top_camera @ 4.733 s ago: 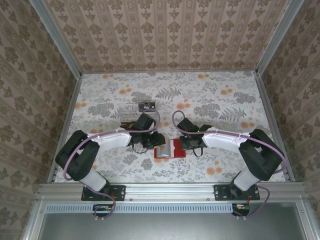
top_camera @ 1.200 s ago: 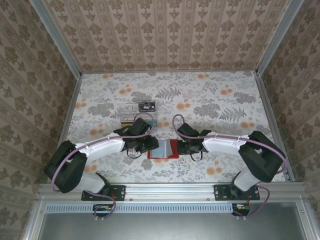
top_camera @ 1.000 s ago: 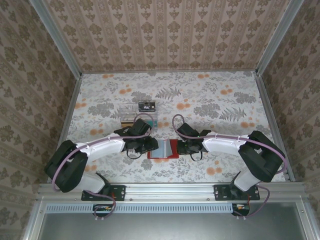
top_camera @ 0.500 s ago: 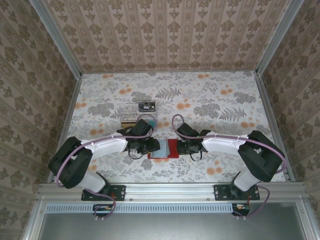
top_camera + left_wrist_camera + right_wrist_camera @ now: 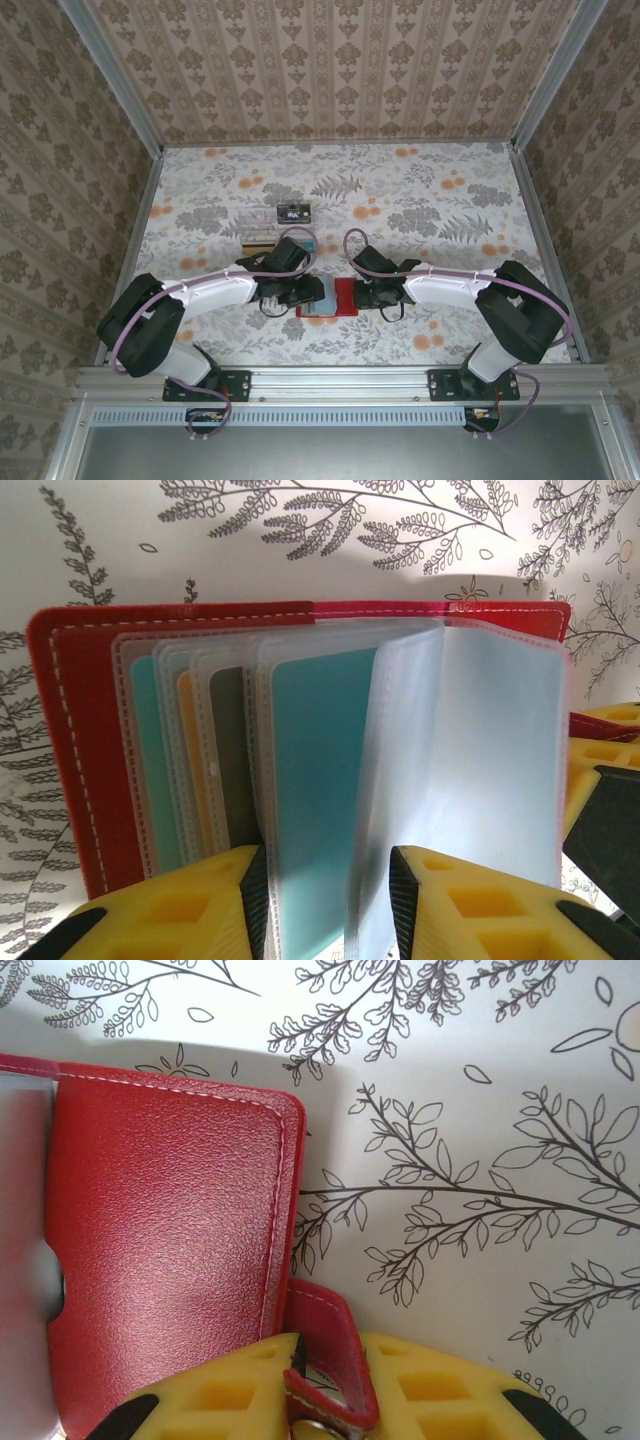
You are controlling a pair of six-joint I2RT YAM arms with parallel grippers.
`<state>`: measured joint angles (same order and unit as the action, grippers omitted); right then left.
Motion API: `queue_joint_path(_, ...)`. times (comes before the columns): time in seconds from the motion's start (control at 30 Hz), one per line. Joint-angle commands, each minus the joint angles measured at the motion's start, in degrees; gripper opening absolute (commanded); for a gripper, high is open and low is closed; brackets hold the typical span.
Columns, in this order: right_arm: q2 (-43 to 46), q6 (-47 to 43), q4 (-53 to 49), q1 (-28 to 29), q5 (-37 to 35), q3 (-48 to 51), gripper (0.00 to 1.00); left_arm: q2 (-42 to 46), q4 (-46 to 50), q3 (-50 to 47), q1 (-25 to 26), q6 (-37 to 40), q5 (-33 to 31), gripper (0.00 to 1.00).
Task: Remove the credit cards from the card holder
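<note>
Lying open near the middle of the tabletop's (image 5: 450,180) near edge is the red card holder (image 5: 340,300), its clear sleeves fanned upward. The left gripper (image 5: 327,880) has its jaws apart, one yellow finger on each side of a sleeve holding a teal card (image 5: 320,770). Orange and grey cards sit in the sleeves beside it. The right gripper (image 5: 325,1385) is clamped on the card holder's red tab (image 5: 330,1340). Farther back and to the left, a clear tray (image 5: 262,230) has a black card (image 5: 293,211) at its far edge.
</note>
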<state>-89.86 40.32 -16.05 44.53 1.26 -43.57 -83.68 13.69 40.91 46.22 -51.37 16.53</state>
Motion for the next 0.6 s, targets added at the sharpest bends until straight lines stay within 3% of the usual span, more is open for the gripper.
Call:
queue_joint_path(0.0,-2.0,0.0,1.5,1.1,0.9,-0.6,0.24,0.1,-2.4,2.6,1.1,1.5,3.2,0.40)
queue_joint_path(0.23,-2.0,0.2,1.6,1.1,0.9,-0.5,0.26,0.2,-1.9,3.0,1.4,2.0,3.1,0.58)
queue_joint_path(0.57,-2.0,0.3,1.6,1.1,0.8,-0.5,0.26,2.9,6.5,3.6,1.4,1.9,-5.3,0.59)
